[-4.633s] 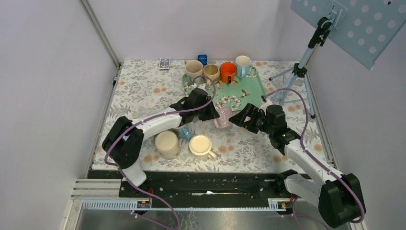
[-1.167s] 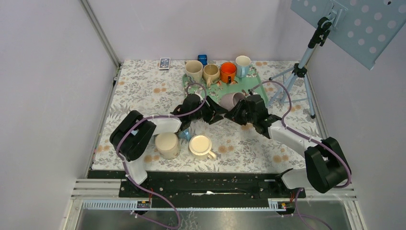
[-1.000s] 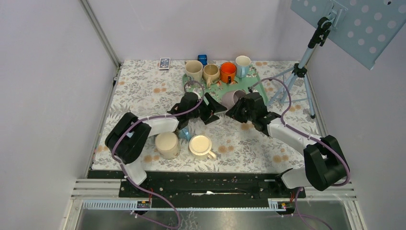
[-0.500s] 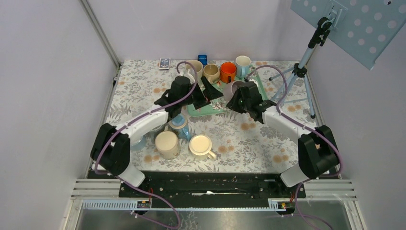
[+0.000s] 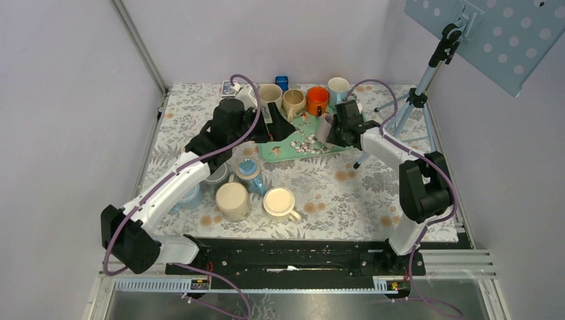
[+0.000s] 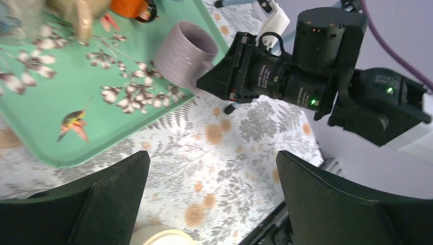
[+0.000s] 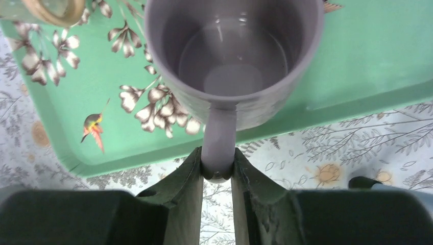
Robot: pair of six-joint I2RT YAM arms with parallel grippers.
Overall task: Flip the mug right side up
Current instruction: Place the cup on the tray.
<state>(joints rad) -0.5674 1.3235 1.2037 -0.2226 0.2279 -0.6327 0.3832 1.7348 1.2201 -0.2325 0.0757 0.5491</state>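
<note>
While the right fingers (image 7: 190,176) stand narrow, pinched on the handle of the lilac mug (image 7: 235,56), the mug's mouth faces up toward the wrist camera and its inside looks bare. From above, this one lilac mug (image 5: 324,127) sits at the upper centre of the frame, at the right edge of the green tray (image 5: 286,151). The left wrist view shows it tilted a little, mouth up, over the tray's corner; whether its base rests on the tray I cannot tell.

The left fingers (image 6: 112,199) are spread wide and hold nothing. They hang over the left part of the tray, apart from the lilac mug.

Four more mugs stand in a row along the tray's far side: a beige mug (image 5: 270,95), a tan mug (image 5: 294,101), an orange mug (image 5: 318,100) and a pale blue mug (image 5: 338,87), all mouth up. Two cream mugs stand on the desk (image 5: 346,200) in the lower centre, side by side: the closed-top mug (image 5: 232,200) shows a flat top, and the other cream mug (image 5: 280,200) shows its flat base and a handle. Just above them, partly under the left arm, is a bluish cup (image 5: 250,171).

One tripod (image 5: 416,100) stands at the desk's right edge, carrying a dotted board (image 5: 506,37) in the upper right. A small blue box (image 5: 282,81) lies at the far edge.
</note>
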